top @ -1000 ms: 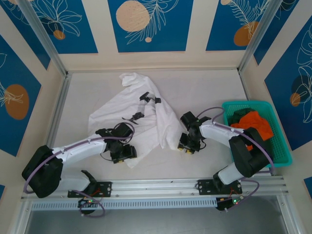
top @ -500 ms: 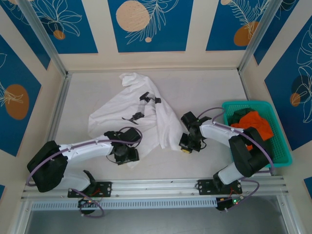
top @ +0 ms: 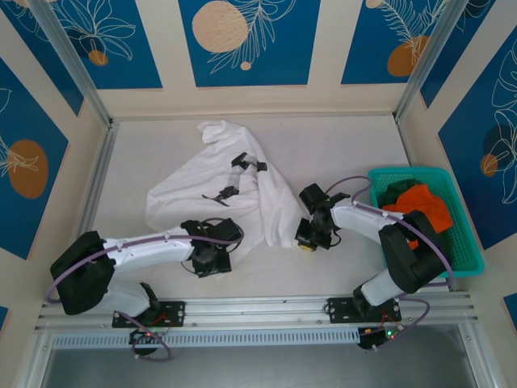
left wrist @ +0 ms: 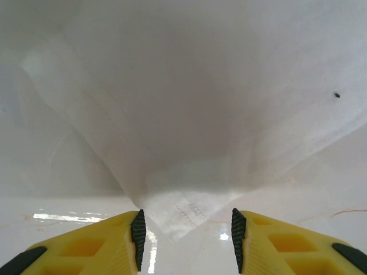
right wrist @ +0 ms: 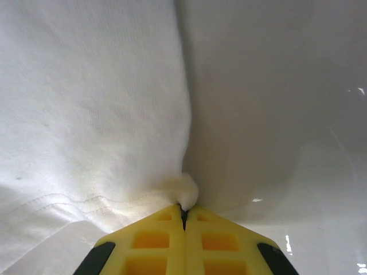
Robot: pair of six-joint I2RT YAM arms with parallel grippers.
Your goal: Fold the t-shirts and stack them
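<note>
The white t-shirt (top: 212, 190) is spread, crumpled, over the middle of the table (top: 355, 145), with one narrow part drawn out toward the far edge and its near hem laid toward the arms. A near corner of this hem is seen in the left wrist view between the yellow fingers of the left gripper (left wrist: 186, 232). These are held apart, and the cloth (left wrist: 189, 114) is not pressed by either black pad (left wrist: 138, 236). From above, that gripper (top: 212, 260) is set low at the shirt's near edge. At the shirt's right edge, a small bunch of cloth (right wrist: 97, 114) is pinched by the right gripper (right wrist: 183, 213), whose fingers are closed together on it (top: 311, 238). Well apart, at the table's right side, an orange t-shirt (top: 422, 204) and a dark green t-shirt (top: 397, 189) are heaped in a teal basket (top: 408, 171).
</note>
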